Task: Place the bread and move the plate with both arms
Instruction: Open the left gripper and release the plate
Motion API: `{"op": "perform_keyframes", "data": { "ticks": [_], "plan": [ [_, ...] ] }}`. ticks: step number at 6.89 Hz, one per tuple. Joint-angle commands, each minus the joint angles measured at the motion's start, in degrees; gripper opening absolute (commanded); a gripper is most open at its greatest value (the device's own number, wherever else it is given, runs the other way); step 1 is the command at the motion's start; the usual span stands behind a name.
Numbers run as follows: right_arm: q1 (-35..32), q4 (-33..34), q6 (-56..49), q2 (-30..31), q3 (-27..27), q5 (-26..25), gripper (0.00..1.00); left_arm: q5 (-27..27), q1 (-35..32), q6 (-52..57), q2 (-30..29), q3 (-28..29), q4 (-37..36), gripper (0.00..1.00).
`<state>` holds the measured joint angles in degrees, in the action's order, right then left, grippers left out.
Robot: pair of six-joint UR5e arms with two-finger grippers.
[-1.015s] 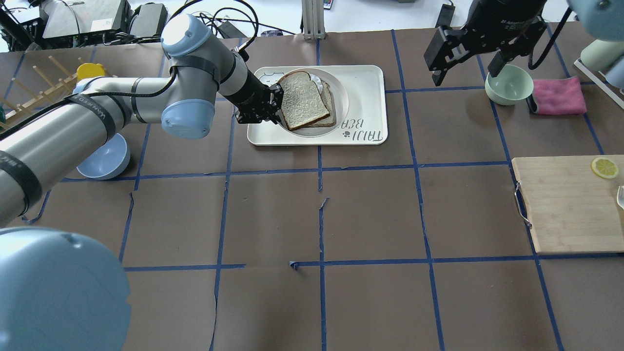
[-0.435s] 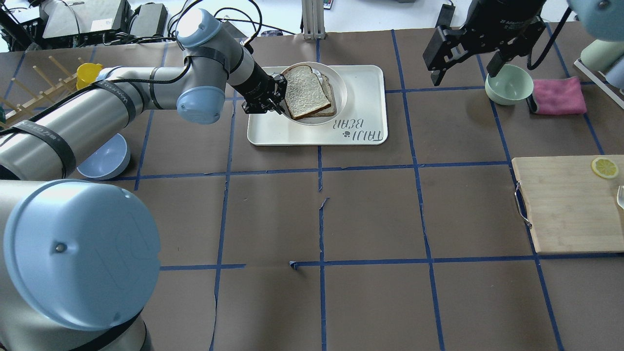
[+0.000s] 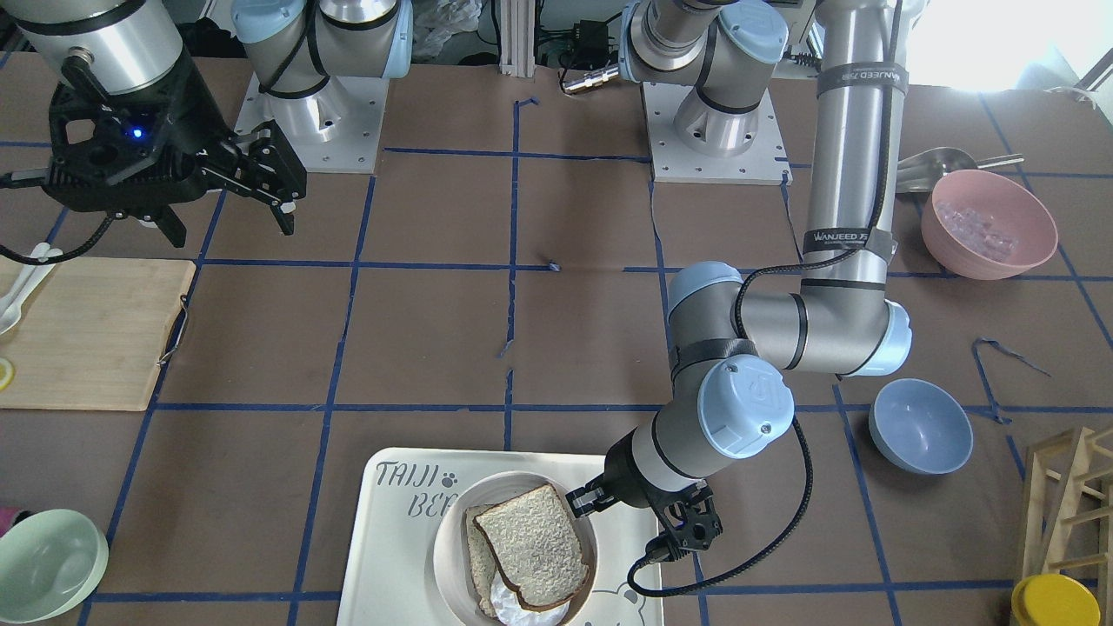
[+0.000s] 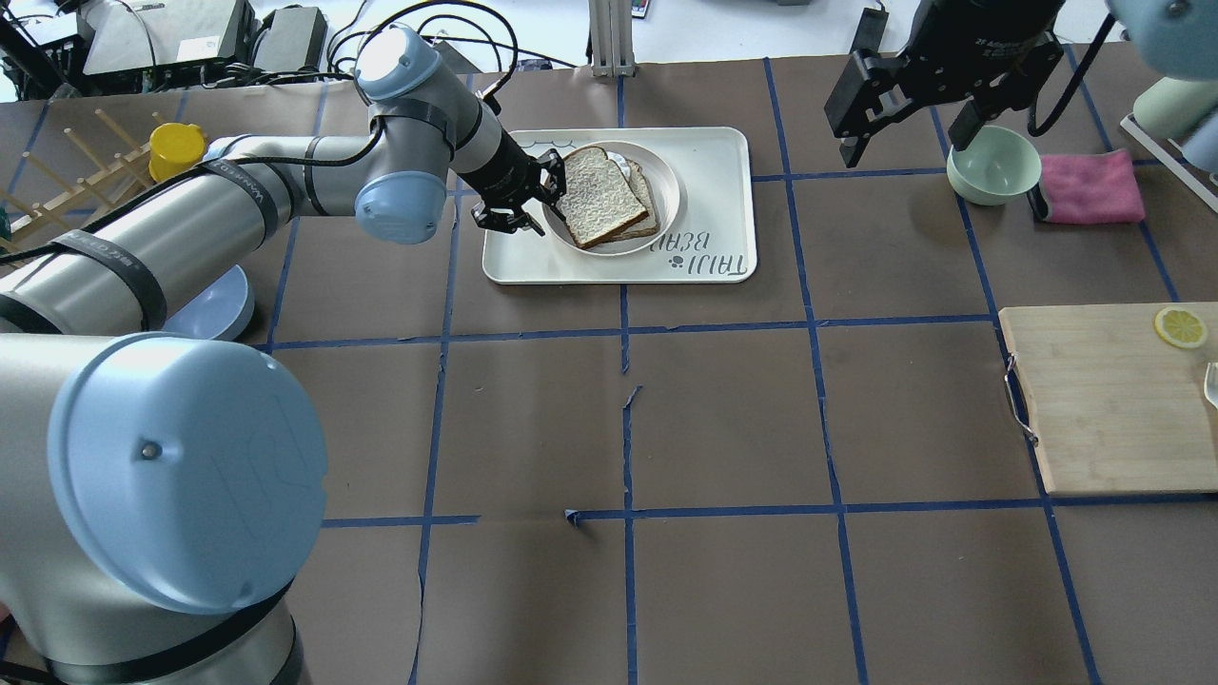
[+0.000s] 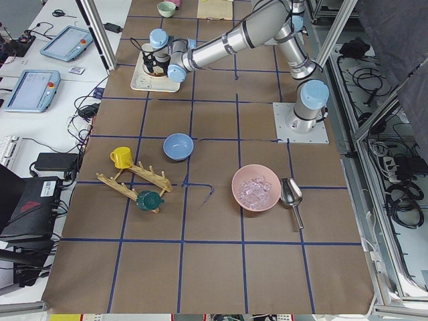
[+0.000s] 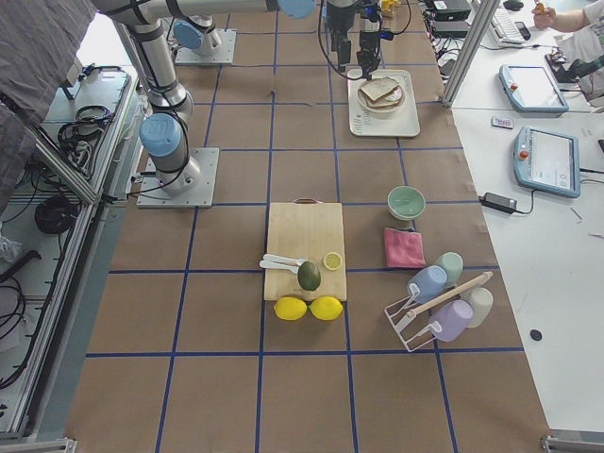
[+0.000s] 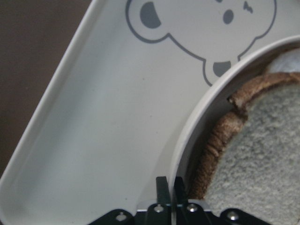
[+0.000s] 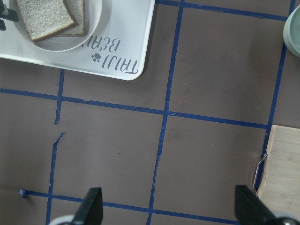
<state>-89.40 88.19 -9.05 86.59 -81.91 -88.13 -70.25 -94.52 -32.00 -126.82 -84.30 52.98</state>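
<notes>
The bread lies in the plate, atop a thinner slice, on the tray. The left gripper lets go of the plate's rim. The right gripper hangs spread wide, well apart from the tray, above the desk near a green bowl and a pink cloth.

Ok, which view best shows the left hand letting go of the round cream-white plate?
The left wrist-mounted view: close up, the left hand lets go of the rim of the round cream-white plate. Overhead and front-facing views show it small; side views barely show it.
</notes>
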Motion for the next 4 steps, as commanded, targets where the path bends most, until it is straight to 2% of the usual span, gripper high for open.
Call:
{"op": "perform_keyframes", "data": {
  "ticks": [1,3,4],
  "plan": [
    [0.1,0.0,0.0,0.0,0.0,0.0,1.00,-0.2,-0.3,0.1,7.9,-0.4,8.0,1.00],
    [0.1,0.0,0.1,0.0,0.0,0.1,1.00,-0.8,-0.7,0.3,18.2,-0.9,21.6,1.00],
    [0.1,0.1,0.1,0.0,0.0,0.1,1.00,-2.5,-1.3,0.5,23.4,-2.5,25.4,1.00]
  ]
}}
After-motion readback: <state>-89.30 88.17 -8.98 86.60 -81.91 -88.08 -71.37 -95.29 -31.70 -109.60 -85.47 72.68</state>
